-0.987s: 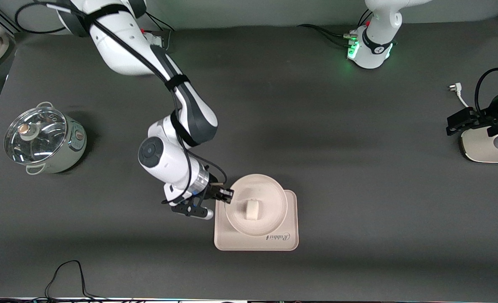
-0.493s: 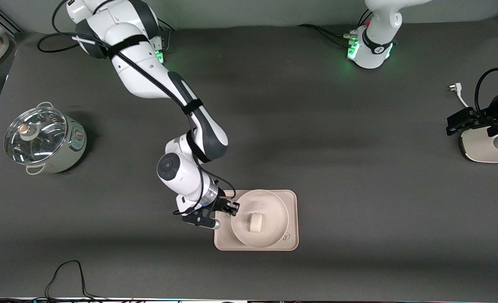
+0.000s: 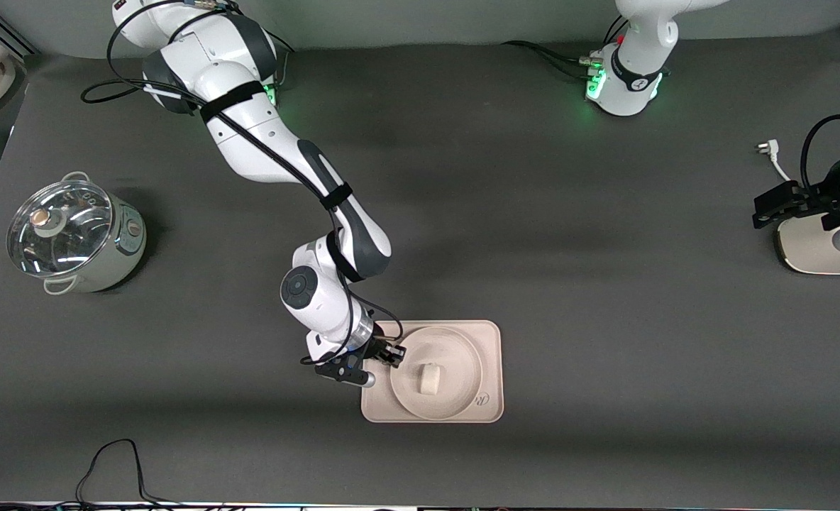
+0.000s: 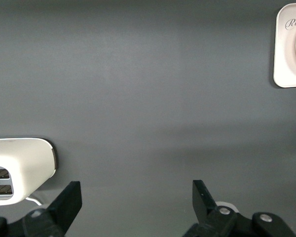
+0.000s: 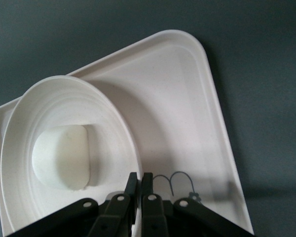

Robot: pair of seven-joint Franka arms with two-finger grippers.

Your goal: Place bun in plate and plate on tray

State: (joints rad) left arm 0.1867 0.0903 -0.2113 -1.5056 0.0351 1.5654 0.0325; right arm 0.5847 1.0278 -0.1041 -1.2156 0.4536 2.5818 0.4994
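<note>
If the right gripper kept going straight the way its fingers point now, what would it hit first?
The right gripper is already shut on the rim of the plate, so the plate itself comes first, then likely the tray underneath; the bun lies off to the side.

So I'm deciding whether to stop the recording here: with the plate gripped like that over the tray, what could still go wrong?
1. The right gripper is shut on the rim of the round cream plate; releasing or withdrawing carelessly could drag it across the rectangular cream tray.
2. The small off-white bun lies loose in the plate, so a jolt might roll it out.
The left gripper waits open, away from the tray.
</note>
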